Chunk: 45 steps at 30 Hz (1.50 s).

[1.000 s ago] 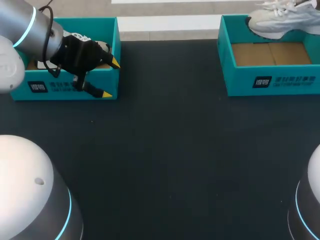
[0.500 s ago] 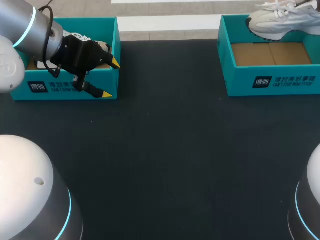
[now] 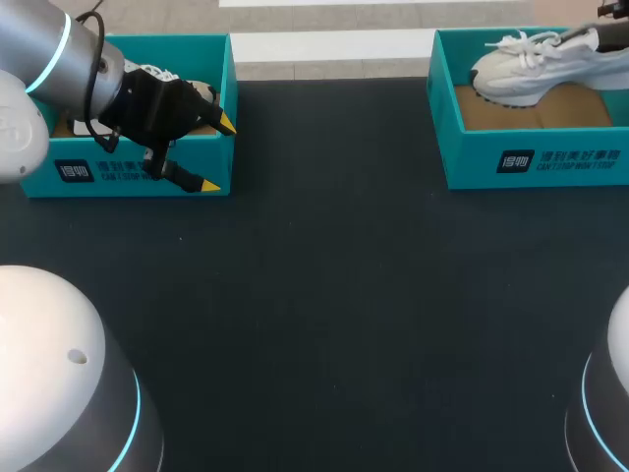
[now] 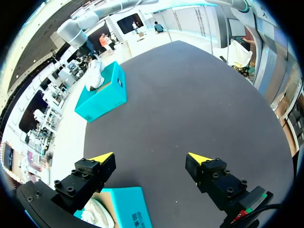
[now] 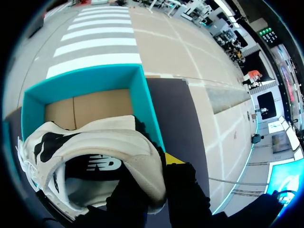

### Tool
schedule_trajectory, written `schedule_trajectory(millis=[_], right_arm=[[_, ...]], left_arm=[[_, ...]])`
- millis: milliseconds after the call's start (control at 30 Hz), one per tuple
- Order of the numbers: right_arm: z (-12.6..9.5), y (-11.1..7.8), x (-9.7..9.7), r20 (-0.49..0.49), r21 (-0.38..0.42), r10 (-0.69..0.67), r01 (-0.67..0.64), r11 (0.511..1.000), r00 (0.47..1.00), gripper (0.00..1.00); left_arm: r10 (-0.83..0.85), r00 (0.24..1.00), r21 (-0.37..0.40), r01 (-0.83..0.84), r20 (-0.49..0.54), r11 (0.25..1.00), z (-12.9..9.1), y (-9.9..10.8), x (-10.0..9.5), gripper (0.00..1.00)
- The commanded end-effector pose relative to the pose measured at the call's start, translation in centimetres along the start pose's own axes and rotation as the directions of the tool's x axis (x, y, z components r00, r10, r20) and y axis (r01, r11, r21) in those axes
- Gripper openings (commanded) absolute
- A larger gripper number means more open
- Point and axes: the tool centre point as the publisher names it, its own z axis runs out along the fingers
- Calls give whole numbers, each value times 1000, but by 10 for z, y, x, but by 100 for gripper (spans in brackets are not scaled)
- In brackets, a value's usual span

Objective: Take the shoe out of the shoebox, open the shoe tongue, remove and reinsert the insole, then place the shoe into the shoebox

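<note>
Teal cardboard formed the left shoebox (image 3: 39, 182), which stood at the far left of the dark table (image 3: 324, 295). A second shoe (image 3: 149, 71), white with black parts, lay inside it and was mostly hidden by my left arm. The left gripper (image 3: 217, 153) hung over the right front corner of this box. Its two fingers were spread wide apart and held nothing; in the left wrist view one yellow tip stood above the box corner and the other above the bare table.

Well apart, at the far right of the table, stood the right shoebox (image 3: 472, 162), also teal, with a brown cardboard floor. The white shoe (image 3: 531, 71) was within the outline of this box. Its long axis ran from left to right across the box, the toe pointing left toward the middle of the table and the heel at the right, a little more to the far side. Whether the sole touched the cardboard floor, I could not tell. The right gripper (image 5: 152, 171) pinched the shoe at the heel: one yellow tip showed just outside the heel collar, and the other finger was hidden by the shoe.
</note>
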Motion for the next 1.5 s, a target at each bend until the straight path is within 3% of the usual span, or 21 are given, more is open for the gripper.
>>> schedule_trajectory(millis=[33, 400, 1133, 1500], right_arm=[[10, -3, 2, -43, -25, -12, 11, 1000, 999, 0], [31, -10, 13, -71, -9, -82, 82, 997, 994, 0], [70, -32, 22, -27, 70, -44, 46, 996, 999, 0], [86, -42, 28, -27, 65, -61, 62, 996, 998, 0]], left_arm=[[0, 1000, -2, 0, 0, 1000, -1, 0, 1, 100], [0, 1000, -2, 0, 0, 1000, -1, 0, 1, 100], [0, 1000, -2, 0, 0, 1000, -1, 0, 1, 100], [0, 1000, -2, 0, 0, 1000, -1, 0, 1, 100]])
